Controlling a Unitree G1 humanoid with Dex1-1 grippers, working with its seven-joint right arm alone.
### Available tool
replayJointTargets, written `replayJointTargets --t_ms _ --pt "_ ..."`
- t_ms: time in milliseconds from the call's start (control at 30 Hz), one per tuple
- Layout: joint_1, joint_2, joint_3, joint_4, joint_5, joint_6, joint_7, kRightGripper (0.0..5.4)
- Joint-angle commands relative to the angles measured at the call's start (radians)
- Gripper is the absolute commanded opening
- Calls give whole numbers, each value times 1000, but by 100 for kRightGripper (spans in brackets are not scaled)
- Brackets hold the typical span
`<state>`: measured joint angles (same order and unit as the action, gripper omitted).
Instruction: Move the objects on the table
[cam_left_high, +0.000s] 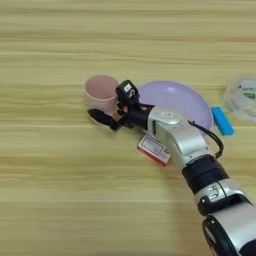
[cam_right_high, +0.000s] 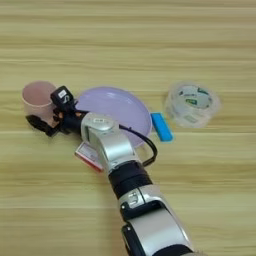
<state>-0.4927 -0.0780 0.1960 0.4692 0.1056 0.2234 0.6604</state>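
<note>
The pink cup (cam_left_high: 101, 89) stands upright on the table (cam_left_high: 60, 175), just left of a lilac plate (cam_left_high: 177, 100). My right gripper (cam_left_high: 108, 102) is open at the cup's near right side. One black finger (cam_left_high: 100, 118) lies along the cup's front base and the other (cam_left_high: 126, 92) rises beside its right wall. The small blue block (cam_right_high: 161, 126) lies right of the plate. Further right sits the clear round container (cam_right_high: 192, 103) with its white-green label.
A small red and white box (cam_left_high: 154, 150) lies partly under my silver forearm (cam_left_high: 180, 140), near the plate's front edge. A black cable loops off the forearm over the plate's rim.
</note>
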Motion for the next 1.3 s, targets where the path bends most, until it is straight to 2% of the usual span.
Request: replayJointTargets --t_ms 33,67,567,767,1000,1300 --pt "-63 1 -14 -58 -3 -33 -18 521" --pt "-60 1 -15 -64 -3 -32 -18 537" --pt "57 -66 -53 -276 14 43 -23 537" --pt "134 -110 -79 -385 18 87 -23 537" --pt "250 -174 -159 -556 51 161 -42 537" --pt "390 -244 -309 -733 63 206 -136 537"
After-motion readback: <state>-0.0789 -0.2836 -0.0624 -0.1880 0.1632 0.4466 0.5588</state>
